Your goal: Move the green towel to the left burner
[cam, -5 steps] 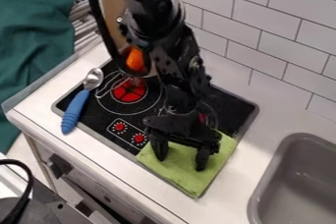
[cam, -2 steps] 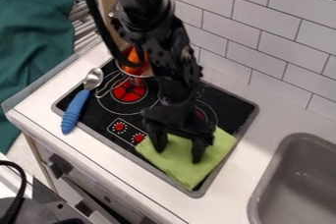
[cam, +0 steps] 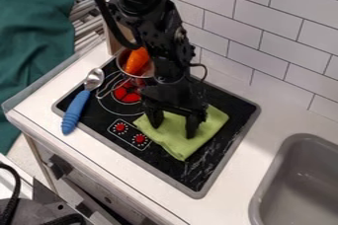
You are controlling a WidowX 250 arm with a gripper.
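The work appears to be at the stage of shifting the green towel (cam: 198, 142) across the cooktop (cam: 218, 93), with its placement on the left burner (cam: 130, 97) unfinished. The towel lies rumpled on the black surface, to the right of the glowing burner and just behind the front edge, near the control knobs (cam: 139, 139). The gripper (cam: 174, 129) is down on the cloth, its jaws released and standing well apart, the tips meeting the fabric at two separate places with green showing between them. That stance suits pushing or dragging better than lifting. The next move calls for steady downward pressure and a low sweep leftward and slightly back, so that the cloth travels flat instead of bunching or slipping free. A small pot (cam: 147, 72) holding what may be a toy carrot (cam: 137, 61) stands at the rear of the left burner; the towel could nudge it if carried too far back. Once the cloth covers the burner, the jaws should lift straight up, lest they drag it away again.
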